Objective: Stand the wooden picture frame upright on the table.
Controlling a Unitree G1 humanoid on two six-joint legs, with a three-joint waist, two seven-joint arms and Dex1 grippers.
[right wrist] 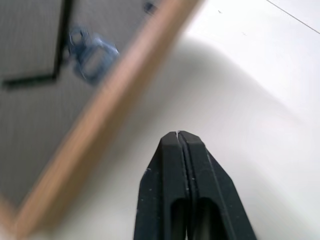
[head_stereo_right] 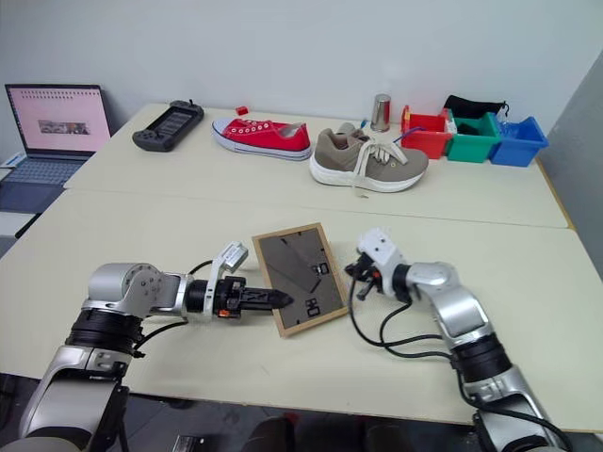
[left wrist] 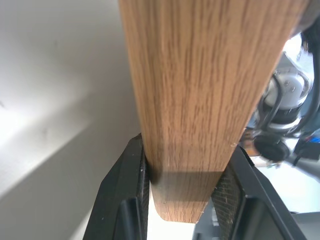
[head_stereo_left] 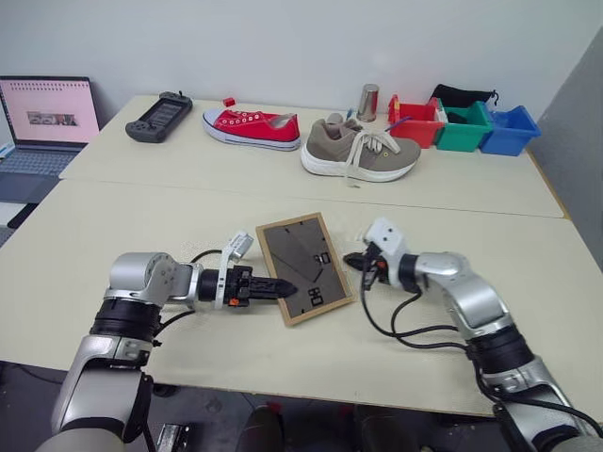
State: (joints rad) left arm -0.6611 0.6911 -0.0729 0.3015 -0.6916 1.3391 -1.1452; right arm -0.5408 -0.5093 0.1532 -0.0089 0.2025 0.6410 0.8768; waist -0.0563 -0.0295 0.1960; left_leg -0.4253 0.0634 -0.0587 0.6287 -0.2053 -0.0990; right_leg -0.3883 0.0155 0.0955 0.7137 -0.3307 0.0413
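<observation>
The wooden picture frame [head_stereo_left: 303, 268] is near the front middle of the table [head_stereo_left: 141, 217], its dark back with the stand facing up and its near left edge lifted. My left gripper [head_stereo_left: 283, 287] is shut on that left edge; in the left wrist view both fingers [left wrist: 127, 200] clamp the light wood border [left wrist: 200, 100]. My right gripper [head_stereo_left: 353, 261] hovers just off the frame's right edge, shut and holding nothing. The right wrist view shows its fingertips [right wrist: 177, 134] pressed together, clear of the frame's border [right wrist: 100, 120].
On the far table stand a red sneaker [head_stereo_left: 252, 128], a grey-brown shoe [head_stereo_left: 360, 151], a black handheld device [head_stereo_left: 159, 117], a metal cup [head_stereo_left: 367, 102] and red [head_stereo_left: 416, 121], green [head_stereo_left: 464, 127] and blue [head_stereo_left: 509, 130] bins. A laptop [head_stereo_left: 47, 118] sits far left.
</observation>
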